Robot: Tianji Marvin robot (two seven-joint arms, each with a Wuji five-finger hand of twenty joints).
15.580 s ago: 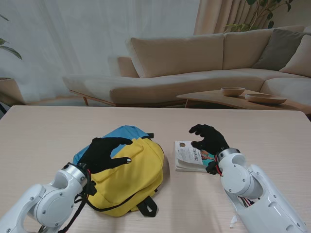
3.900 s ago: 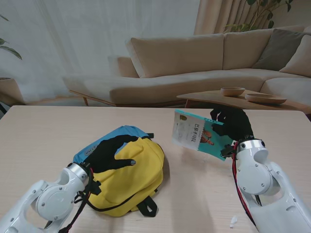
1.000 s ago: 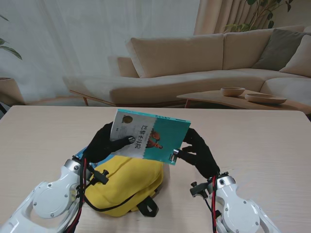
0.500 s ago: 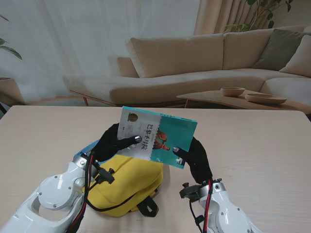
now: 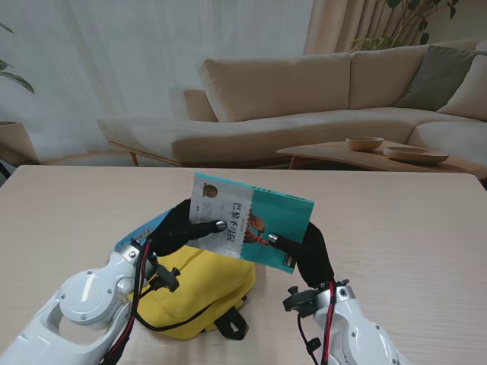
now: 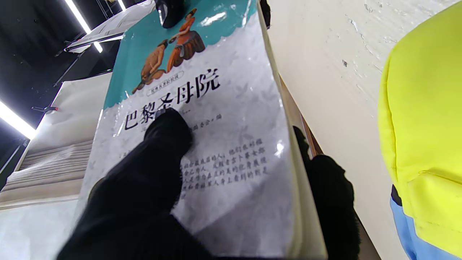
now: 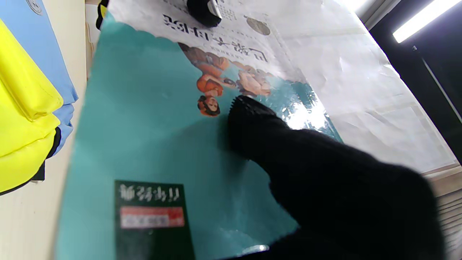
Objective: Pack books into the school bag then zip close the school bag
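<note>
Book (image 5: 251, 219) — one, gripped by left robot hand (image 5: 185, 226) and right robot hand (image 5: 306, 248) above one bag (image 5: 199, 287).

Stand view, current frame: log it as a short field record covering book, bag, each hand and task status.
book: teal and white cover, held off the table, tilted, above the bag
left hand: shut on the book's white end, thumb on the cover
right hand: shut on the book's teal end, thumb on the cover
school bag: yellow and blue, lying on the table nearer to me than the book
bag opening: cannot tell, hidden by book and hands
status: book not yet in the bag
</note>
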